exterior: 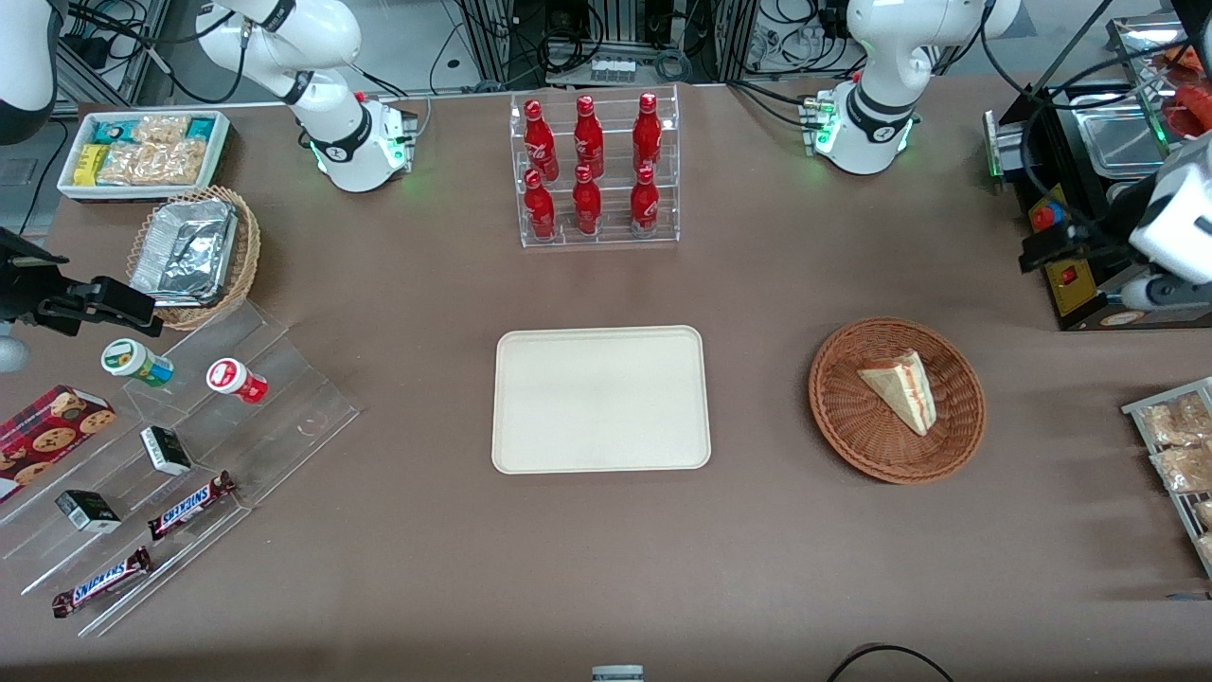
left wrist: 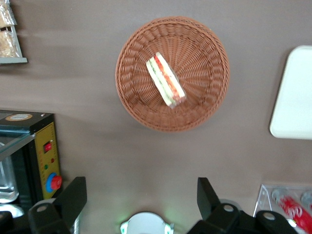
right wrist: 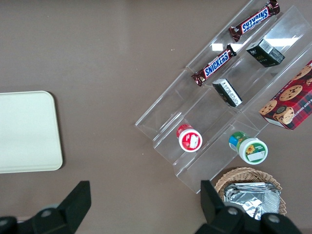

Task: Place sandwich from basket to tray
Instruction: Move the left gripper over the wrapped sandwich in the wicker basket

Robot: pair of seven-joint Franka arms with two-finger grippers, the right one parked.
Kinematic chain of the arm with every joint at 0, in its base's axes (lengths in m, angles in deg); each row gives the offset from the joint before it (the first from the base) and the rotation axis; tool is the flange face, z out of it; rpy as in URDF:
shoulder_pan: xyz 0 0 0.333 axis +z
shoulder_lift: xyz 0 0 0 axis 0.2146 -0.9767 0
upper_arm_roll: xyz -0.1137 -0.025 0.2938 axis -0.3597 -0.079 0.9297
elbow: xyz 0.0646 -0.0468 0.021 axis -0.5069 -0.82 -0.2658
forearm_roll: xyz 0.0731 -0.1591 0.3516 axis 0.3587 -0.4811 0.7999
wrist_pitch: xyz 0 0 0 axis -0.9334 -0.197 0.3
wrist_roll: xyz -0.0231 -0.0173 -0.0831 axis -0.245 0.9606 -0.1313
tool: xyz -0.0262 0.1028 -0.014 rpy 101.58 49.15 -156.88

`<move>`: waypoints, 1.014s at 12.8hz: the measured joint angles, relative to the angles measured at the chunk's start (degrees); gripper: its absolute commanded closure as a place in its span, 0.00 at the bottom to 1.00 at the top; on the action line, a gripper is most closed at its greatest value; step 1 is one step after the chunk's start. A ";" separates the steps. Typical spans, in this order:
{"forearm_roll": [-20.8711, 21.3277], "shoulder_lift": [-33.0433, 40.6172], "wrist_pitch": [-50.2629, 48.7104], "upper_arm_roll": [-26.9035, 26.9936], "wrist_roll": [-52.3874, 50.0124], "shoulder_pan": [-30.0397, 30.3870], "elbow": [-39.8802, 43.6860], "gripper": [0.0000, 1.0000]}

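The sandwich (exterior: 900, 388) (left wrist: 165, 80), a pale triangular wedge with red and green filling, lies in the round reddish-brown wicker basket (exterior: 843, 417) (left wrist: 204, 63). The cream-white tray (exterior: 601, 398) (left wrist: 295, 92) (right wrist: 27, 131) lies flat beside the basket, toward the parked arm's end, with nothing on it. My gripper (exterior: 1042, 248) (left wrist: 141, 195) hangs well above the table, farther from the front camera than the basket and toward the working arm's end. It is open, its fingers (left wrist: 73, 200) wide apart with only table between them.
A black control box with red buttons (exterior: 1065, 256) (left wrist: 46, 156) stands just under the gripper. A clear rack of red bottles (exterior: 597, 170) stands farther from the front camera than the tray. A wire rack of snack packets (exterior: 1179, 445) sits at the working arm's table end.
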 measured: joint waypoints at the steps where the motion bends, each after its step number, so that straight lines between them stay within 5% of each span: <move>1: 0.00 0.45 3.32 -0.02 -1.94 -0.01 -2.78 0.00; 7: 0.34 1.41 20.83 -0.28 -18.13 -0.16 -16.57 0.00; 13: 2.51 -4.43 25.15 -1.40 -26.69 -2.04 -18.57 0.00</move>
